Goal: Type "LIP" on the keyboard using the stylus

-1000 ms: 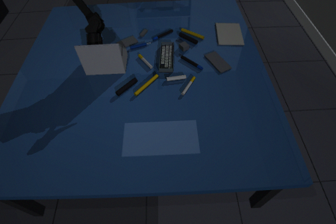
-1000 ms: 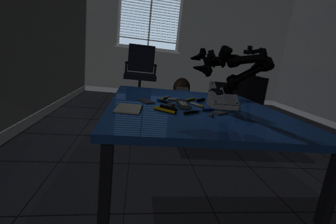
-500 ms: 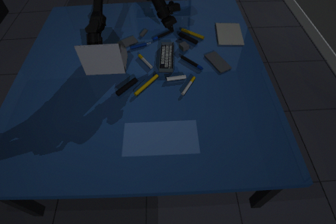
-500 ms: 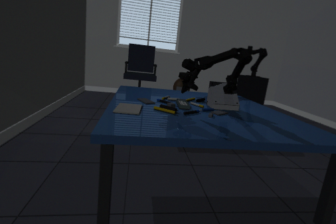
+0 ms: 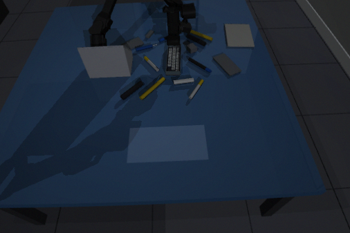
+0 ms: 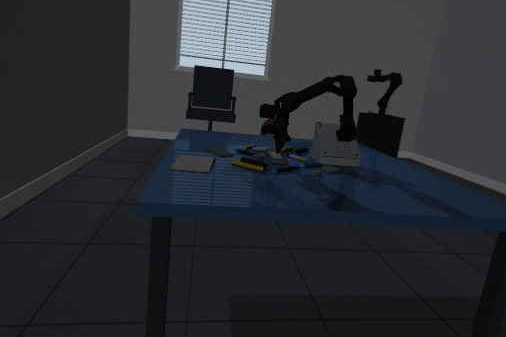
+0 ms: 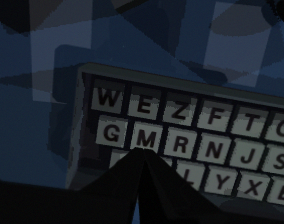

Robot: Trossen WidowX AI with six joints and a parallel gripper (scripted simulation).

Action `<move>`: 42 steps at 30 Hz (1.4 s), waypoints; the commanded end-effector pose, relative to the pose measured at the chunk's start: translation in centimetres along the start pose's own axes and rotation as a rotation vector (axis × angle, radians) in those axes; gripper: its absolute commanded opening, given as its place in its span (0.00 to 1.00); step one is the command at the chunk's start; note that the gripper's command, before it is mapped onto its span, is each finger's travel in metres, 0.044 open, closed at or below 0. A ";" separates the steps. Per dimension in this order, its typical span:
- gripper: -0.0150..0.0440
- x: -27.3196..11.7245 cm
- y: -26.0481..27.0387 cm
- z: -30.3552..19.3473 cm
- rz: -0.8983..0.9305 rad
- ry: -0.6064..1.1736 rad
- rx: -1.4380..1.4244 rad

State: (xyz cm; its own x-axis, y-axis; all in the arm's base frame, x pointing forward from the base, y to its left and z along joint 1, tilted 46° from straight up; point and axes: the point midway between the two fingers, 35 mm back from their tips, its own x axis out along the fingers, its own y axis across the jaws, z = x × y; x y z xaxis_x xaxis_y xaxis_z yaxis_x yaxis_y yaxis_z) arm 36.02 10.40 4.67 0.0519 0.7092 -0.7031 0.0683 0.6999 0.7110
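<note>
The keyboard (image 5: 173, 61) (image 6: 276, 158) (image 7: 213, 150) lies on the blue desk under the arm. My gripper (image 5: 173, 43) (image 6: 279, 150) (image 7: 141, 157) is shut with nothing between the fingertips. In the wrist view the tips are over the lower edge of the M key (image 7: 146, 137). The L key (image 7: 188, 176) shows just right of the fingers, partly hidden. The I and P keys cannot be made out. Several pens and markers lie around the keyboard; which one is the stylus cannot be told. A blue-ended pen (image 5: 162, 39) lies beside the gripper, partly hidden by it.
A white slanted box (image 5: 106, 61) (image 6: 335, 143) stands left of the keyboard in the top view. A yellow marker (image 5: 152, 88), a black marker (image 5: 132, 90) and a white marker (image 5: 183, 81) lie near it. A grey block (image 5: 226, 64) and a pale book (image 5: 239, 36) lie to the right.
</note>
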 end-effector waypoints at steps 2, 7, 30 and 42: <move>0.25 0.1 -0.3 -0.1 0.004 0.008 0.013; 0.25 0.1 -6.7 -0.2 0.001 0.008 0.013; 0.25 0.1 -13.8 -0.3 -0.002 0.008 0.013; 0.25 0.1 -11.0 -3.5 0.000 0.009 0.015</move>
State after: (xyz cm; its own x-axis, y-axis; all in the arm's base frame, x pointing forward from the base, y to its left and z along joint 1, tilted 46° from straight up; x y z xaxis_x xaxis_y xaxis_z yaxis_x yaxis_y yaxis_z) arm 32.58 2.23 -3.79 0.0416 0.7075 -0.7055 0.0861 0.7010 0.7080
